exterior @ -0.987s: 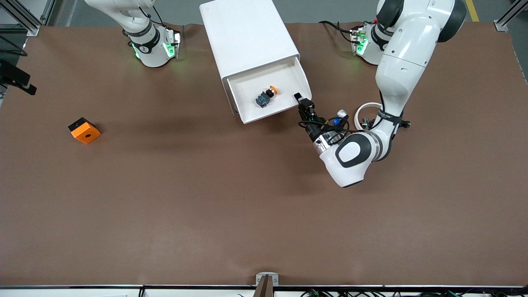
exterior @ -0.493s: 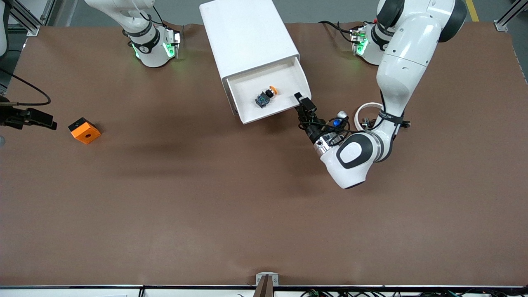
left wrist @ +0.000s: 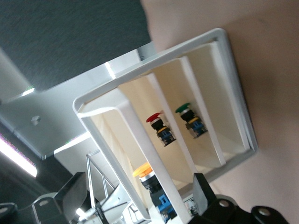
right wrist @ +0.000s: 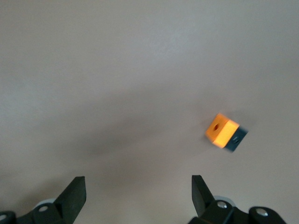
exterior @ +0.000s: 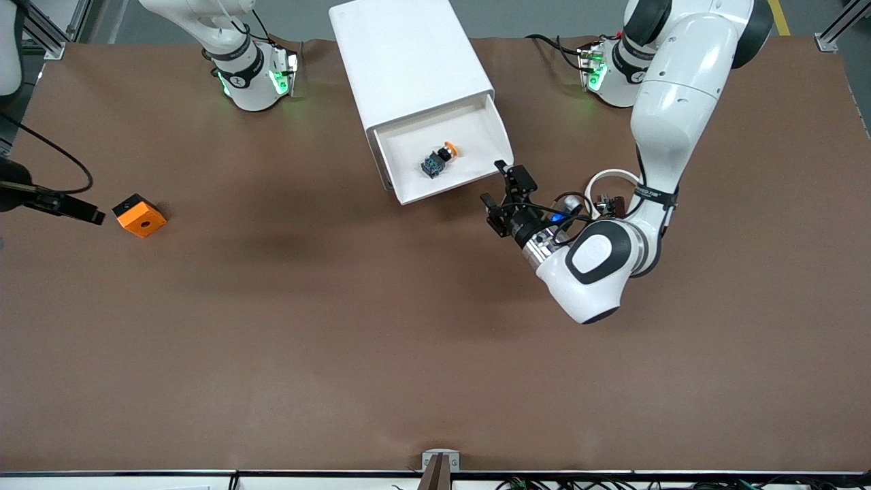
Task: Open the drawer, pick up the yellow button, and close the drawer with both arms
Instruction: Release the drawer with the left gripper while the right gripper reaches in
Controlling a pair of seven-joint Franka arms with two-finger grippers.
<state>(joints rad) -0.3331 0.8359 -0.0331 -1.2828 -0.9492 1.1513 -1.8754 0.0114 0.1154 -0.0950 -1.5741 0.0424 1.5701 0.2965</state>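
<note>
The drawer (exterior: 441, 190) stands pulled out of the white cabinet (exterior: 408, 61). In it lies the button (exterior: 440, 158), with an orange cap and a blue base. My left gripper (exterior: 496, 182) is open, just off the drawer's front corner toward the left arm's end, touching nothing. In the left wrist view the drawer's front strip (left wrist: 140, 149) runs between my open fingers (left wrist: 74, 193), and the button (left wrist: 144, 170) shows just past it. My right gripper (exterior: 87, 216) is open and empty, over the table beside the orange block (exterior: 139, 215).
The orange block (right wrist: 223, 132) with a black hole lies toward the right arm's end. A white ring (exterior: 607, 178) with small black clips lies beside the left arm's wrist. A red-capped button (left wrist: 156, 121) and a green-capped button (left wrist: 186, 111) sit in other compartments.
My left gripper has opened, let go of the drawer's front corner and drawn back a little. My right gripper has come in from the table's end toward the orange block.
</note>
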